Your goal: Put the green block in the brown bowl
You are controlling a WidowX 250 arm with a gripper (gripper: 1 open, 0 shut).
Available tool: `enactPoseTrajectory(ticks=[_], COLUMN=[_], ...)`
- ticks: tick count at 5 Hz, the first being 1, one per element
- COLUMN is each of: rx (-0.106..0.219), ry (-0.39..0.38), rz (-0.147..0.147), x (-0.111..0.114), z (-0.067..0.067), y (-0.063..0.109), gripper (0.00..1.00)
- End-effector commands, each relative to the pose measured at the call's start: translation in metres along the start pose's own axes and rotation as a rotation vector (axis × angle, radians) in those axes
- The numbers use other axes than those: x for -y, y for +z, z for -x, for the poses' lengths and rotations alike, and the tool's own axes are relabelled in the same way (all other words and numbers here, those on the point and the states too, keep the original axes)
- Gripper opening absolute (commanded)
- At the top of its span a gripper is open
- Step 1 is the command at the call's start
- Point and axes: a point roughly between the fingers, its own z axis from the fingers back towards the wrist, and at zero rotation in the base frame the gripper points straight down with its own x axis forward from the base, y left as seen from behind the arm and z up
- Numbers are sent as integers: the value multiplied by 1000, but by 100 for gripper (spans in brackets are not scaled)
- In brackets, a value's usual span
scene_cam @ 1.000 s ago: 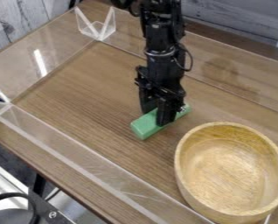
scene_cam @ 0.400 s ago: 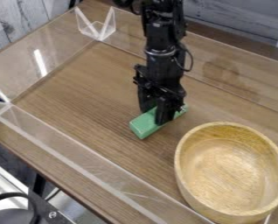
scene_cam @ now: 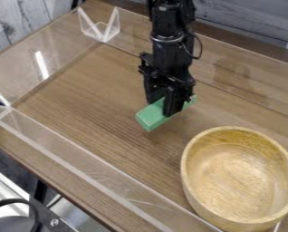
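Note:
The green block [scene_cam: 150, 119] is a small mint bar near the middle of the wooden table, tilted, with its far end between the fingers of my gripper [scene_cam: 169, 108]. The gripper points straight down and is shut on the block, holding it just off the table surface. The brown bowl [scene_cam: 237, 133] is a wide, empty, light wooden bowl at the front right, a short way to the right of and nearer than the block. The black arm rises from the gripper toward the top of the view.
A low clear plastic wall [scene_cam: 62, 145] runs along the table's near-left edge. A small clear plastic stand [scene_cam: 103, 27] sits at the back left. Bare wooden table [scene_cam: 86, 91] lies to the left of the gripper.
The gripper has come up a little with the green block held in it; the block now sits slightly higher in the picture. The bowl has not moved.

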Motion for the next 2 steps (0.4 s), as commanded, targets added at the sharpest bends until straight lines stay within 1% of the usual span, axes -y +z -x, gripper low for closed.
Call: enactPoseTrajectory(ticks=[1, 2], rx=[96, 110], ry=[-11, -16], rz=[-37, -37], x=[3, 12], z=[-10, -10], y=[32, 40], gripper=[0, 0])
